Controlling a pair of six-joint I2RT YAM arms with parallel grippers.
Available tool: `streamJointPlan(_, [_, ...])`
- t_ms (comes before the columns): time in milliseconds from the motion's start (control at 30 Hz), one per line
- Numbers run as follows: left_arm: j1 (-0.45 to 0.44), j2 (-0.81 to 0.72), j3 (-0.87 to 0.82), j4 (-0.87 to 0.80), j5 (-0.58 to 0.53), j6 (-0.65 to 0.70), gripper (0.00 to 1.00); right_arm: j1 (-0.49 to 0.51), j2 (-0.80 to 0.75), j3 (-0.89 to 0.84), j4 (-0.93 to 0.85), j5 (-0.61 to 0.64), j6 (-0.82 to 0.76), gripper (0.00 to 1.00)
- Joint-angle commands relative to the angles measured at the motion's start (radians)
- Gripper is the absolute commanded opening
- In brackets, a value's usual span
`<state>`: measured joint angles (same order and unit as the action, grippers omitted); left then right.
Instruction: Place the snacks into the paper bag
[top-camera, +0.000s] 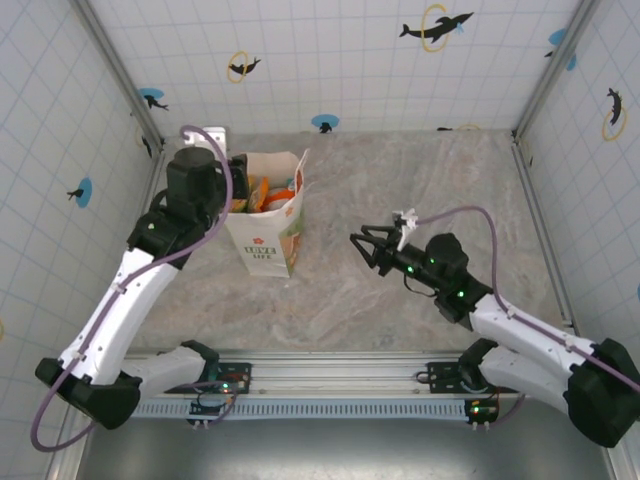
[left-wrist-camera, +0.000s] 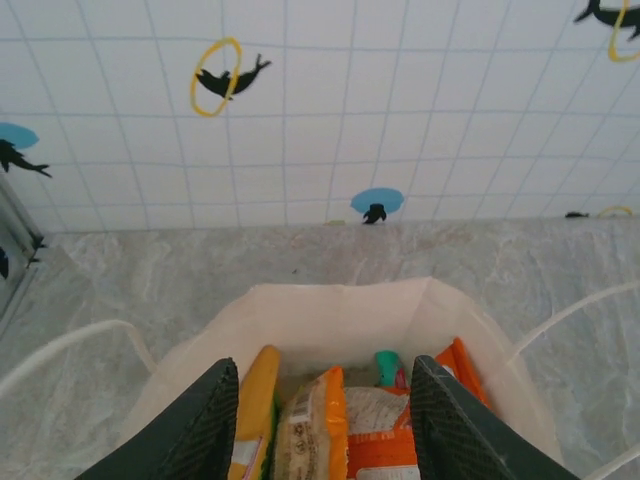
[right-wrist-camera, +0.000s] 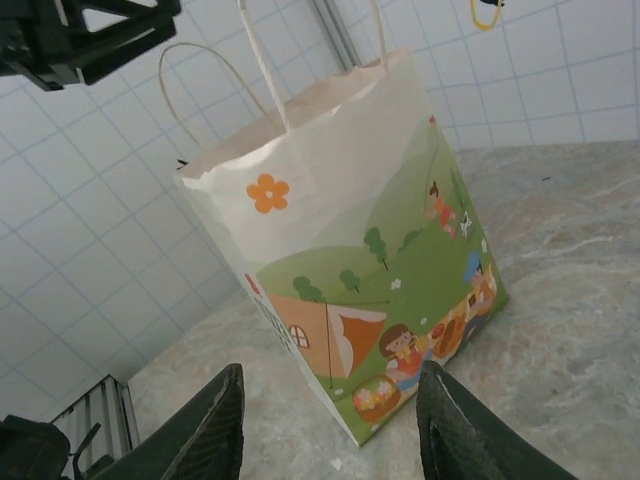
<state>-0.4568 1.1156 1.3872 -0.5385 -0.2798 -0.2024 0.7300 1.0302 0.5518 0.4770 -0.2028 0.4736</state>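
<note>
**Left end effector open above the bag, right one open beside it**

The left end effector (left-wrist-camera: 325, 370) hangs over the mouth of the paper bag (top-camera: 268, 235), pointing forward and slightly down, its two fingers (left-wrist-camera: 205, 425) spread to a medium gap with nothing between them. I see the left arm reaching from its near-left base up to the far left, elbow bent, wrist folded over the bag's left edge. The right end effector (top-camera: 370, 245) floats above the middle of the bench (top-camera: 420, 170), aimed left at the bag and well apart from it. Its fingers are also parted and it holds nothing. The right arm lies low, stretched from the near-right corner.

The bag stands upright on the far-left part of the bench. The snacks (left-wrist-camera: 335, 420) stand on edge inside it: yellow, orange and a sliver of green.

The bag walls hide the packets' lower parts, so I cannot count them. From above, the wrist covers most of the left fingers. The loop handles run out of the left wrist picture.
</note>
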Motion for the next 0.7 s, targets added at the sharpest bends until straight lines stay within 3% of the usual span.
streamJointPlan(0, [0.069, 0.005, 0.075, -0.161, 0.001, -0.058, 0.52, 0.015, 0.086, 0.165, -0.177, 0.063, 0.051, 0.48])
streamJointPlan(133, [0.188, -0.012, 0.075, -0.208, 0.072, -0.058, 0.56, 0.021, 0.2, 0.308, -0.168, -0.056, 0.063, 0.5])
streamJointPlan(367, [0.452, 0.045, 0.104, -0.197, 0.381, -0.087, 0.58, 0.012, 0.374, 0.553, -0.166, -0.13, 0.11, 0.51])
streamJointPlan(667, [0.575, 0.126, 0.123, -0.169, 0.55, -0.029, 0.55, -0.043, 0.52, 0.71, -0.08, -0.204, 0.287, 0.5])
